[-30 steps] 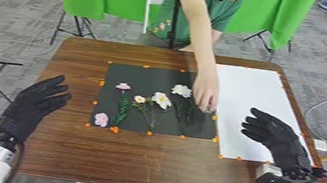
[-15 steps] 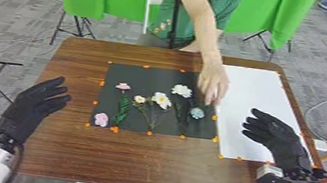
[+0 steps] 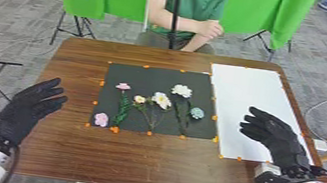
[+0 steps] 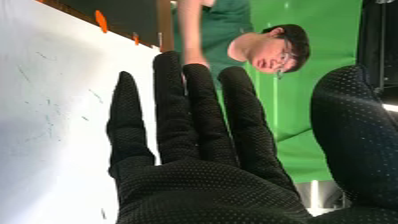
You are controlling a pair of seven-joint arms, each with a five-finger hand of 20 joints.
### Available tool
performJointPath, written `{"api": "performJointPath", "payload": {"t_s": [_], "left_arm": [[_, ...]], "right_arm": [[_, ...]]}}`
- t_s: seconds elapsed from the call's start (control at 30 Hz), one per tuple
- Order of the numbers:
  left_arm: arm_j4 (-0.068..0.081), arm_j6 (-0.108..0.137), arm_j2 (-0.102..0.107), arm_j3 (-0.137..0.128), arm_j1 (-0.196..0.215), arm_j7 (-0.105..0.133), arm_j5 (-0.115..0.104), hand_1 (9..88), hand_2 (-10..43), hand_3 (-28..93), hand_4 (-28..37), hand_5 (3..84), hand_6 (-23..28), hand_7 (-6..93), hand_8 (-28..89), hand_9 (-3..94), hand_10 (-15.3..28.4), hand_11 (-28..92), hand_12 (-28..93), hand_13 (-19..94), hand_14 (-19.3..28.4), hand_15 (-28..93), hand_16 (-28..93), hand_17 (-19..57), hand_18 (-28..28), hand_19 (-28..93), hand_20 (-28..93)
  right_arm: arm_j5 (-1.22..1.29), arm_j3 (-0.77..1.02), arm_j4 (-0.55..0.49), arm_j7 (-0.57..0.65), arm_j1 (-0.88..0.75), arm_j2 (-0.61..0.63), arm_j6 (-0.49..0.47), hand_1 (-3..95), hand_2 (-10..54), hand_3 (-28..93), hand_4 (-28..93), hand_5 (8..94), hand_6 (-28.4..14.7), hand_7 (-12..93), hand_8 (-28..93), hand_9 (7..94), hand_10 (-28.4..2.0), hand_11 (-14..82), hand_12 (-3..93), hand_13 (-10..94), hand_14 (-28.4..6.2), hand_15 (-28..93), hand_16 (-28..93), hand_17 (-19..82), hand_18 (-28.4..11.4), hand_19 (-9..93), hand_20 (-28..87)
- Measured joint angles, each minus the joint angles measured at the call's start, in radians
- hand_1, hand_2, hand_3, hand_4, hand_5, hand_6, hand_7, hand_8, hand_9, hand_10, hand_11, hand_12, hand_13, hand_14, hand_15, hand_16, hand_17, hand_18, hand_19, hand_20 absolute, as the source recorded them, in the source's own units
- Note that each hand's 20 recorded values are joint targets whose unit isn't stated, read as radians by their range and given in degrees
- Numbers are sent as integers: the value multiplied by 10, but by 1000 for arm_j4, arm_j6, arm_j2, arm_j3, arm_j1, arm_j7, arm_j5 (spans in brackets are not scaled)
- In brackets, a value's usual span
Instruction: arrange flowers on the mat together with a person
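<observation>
The person's hand (image 3: 209,29) has pulled back from the dark mat (image 3: 149,74) and is now off the worktop (image 3: 146,163), beyond its twelve o'clock edge. The blue flower (image 3: 196,113), under those fingers a moment ago, lies free at the mat's four o'clock, just beside the white flower's (image 3: 182,91) stem. A pink flower (image 3: 123,86) lies near ten o'clock, a pink bloom (image 3: 101,119) near eight, and a pale pair (image 3: 152,99) around the centre. The person's placing looks finished, so the next turn may be the robot's. Its left hand (image 3: 33,106) and right hand (image 4: 204,190) are empty, fingers extended and thumbs apart; low sweeps could disturb the light blooms.
</observation>
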Motion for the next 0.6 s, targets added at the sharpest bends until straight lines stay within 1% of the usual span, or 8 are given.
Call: {"api": "performJointPath", "payload": {"t_s": [0.2,0.37,0.43,0.6], "left_arm": [[1,1,16,-1,-2,-3,-1,282,-4,695,-254,335,49,171,-89,295,123,192,181,251,163,308,1,-63,215,467,66],[-5,1,15,-13,12,-3,-2,281,-4,694,-252,335,48,172,-89,296,123,193,181,251,163,308,2,-63,215,466,67],[-5,1,15,-14,17,-3,-2,280,-4,695,-252,335,48,172,-89,296,123,193,181,251,163,308,2,-64,215,466,67],[-5,1,15,-17,16,-3,-4,281,-3,694,-252,335,48,171,-89,296,123,192,180,251,163,309,1,-64,215,466,68]], "right_arm": [[0,1,-1,-2,-2,0,12,208,22,854,-230,445,-46,155,-90,460,-145,96,221,424,-121,199,279,116,-207,413,258],[-1,1,-1,-5,0,0,10,209,22,853,-231,445,-46,156,-91,460,-145,97,221,425,-121,203,276,116,-208,415,259],[-1,0,-1,-9,0,0,11,209,22,854,-231,445,-46,155,-91,461,-144,97,220,424,-121,203,274,116,-208,414,258],[-2,-7,-1,-10,5,-3,10,209,22,854,-230,445,-46,155,-90,461,-145,98,220,424,-121,206,272,116,-208,414,258]]}}
